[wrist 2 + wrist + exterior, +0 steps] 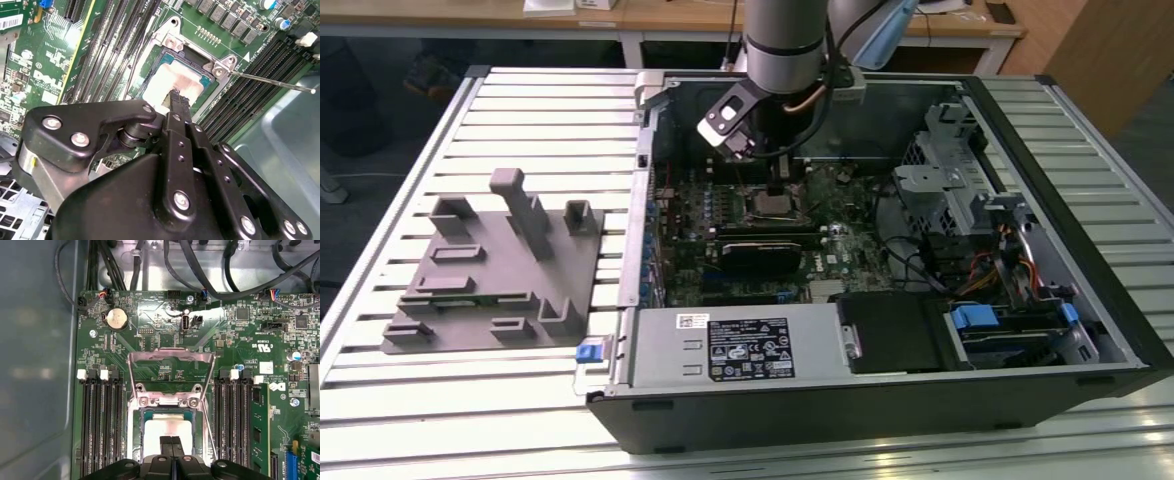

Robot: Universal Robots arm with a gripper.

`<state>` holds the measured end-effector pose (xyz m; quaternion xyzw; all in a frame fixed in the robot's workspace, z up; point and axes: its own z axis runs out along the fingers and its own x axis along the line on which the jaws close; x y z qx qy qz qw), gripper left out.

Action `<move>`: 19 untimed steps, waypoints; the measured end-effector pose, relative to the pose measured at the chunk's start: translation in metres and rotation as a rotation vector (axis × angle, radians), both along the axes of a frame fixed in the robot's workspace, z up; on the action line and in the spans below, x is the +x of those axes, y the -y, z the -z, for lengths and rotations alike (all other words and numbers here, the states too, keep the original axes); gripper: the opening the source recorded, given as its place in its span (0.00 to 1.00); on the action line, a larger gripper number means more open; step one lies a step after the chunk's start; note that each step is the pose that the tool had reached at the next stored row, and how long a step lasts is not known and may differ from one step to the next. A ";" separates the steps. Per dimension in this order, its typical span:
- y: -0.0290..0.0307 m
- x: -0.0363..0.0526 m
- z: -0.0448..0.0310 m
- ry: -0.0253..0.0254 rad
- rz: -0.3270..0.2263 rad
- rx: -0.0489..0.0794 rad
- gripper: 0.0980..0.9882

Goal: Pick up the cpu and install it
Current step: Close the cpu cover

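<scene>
– Claw condition?
– Fingers are found pressed together, nothing clamped; tips are set at the top of the cpu, contact not confirmed.
– Location of the cpu?
– It is seated in the socket, metal frame raised, on the green board inside the open computer case.

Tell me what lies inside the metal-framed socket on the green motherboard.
The small square silvery-topped cpu lies in it, with the black gripper right over it. Whatever is beneath the chip is covered.
</scene>
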<state>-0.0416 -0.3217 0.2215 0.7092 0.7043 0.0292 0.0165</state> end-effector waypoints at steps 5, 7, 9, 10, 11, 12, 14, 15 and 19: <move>0.0000 0.0000 -0.0052 0.0000 0.000 0.000 0.01; 0.0000 0.0000 -0.0078 0.0000 0.000 0.000 0.01; 0.0000 0.0000 -0.0098 0.0000 0.000 0.000 0.01; 0.0000 0.0000 -0.0105 0.0000 0.000 0.000 0.01; 0.0000 0.0000 -0.0113 0.0000 0.000 0.000 0.01; 0.0000 0.0000 -0.0121 0.0000 0.000 0.000 0.01; 0.0000 0.0000 -0.0134 0.0000 0.000 0.000 0.01; 0.0000 0.0000 -0.0141 0.0000 0.000 0.000 0.01; 0.0000 0.0000 -0.0182 0.0000 0.000 0.000 0.01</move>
